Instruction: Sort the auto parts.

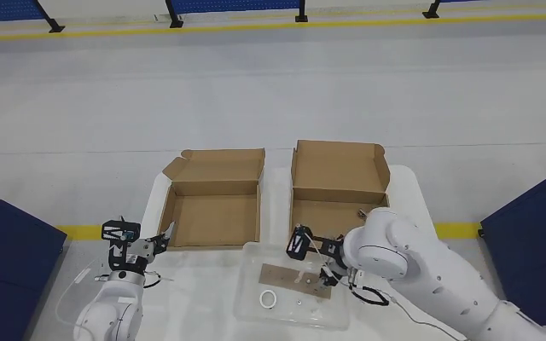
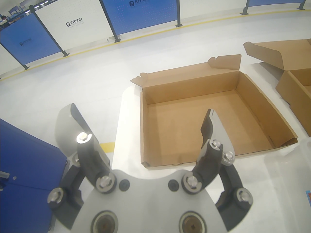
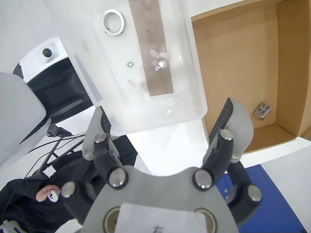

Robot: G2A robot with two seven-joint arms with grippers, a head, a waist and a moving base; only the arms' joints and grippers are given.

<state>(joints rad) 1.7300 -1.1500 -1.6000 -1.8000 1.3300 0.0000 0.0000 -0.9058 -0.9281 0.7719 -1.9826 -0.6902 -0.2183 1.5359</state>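
The white counter (image 1: 196, 273) is carrying two open cardboard boxes, the left box (image 1: 213, 220) and the right box (image 1: 324, 217). A clear bin (image 3: 192, 49) is sitting just in front of them. In the bin a brown strip (image 3: 150, 42) is lying flat, with a white ring (image 3: 114, 22) beside it. A metal bracket (image 3: 262, 110) is resting in a corner of the right box, while the left box is standing bare. Two small nuts (image 3: 129, 64) are waiting in the bin, one of them on the strip.

The smallest pieces are likely posing the most trouble. The nuts are offering little to pinch and may be skidding on the slick floor or coming up together with the strip. A descent close to the wall may also be shoving the light bin.

The right tool (image 3: 165, 109) is hanging over the bin's corner beside the right box — spread wide, gripping nothing. The left tool (image 2: 141, 111) is hovering beside the left box, equally released and touching nothing.
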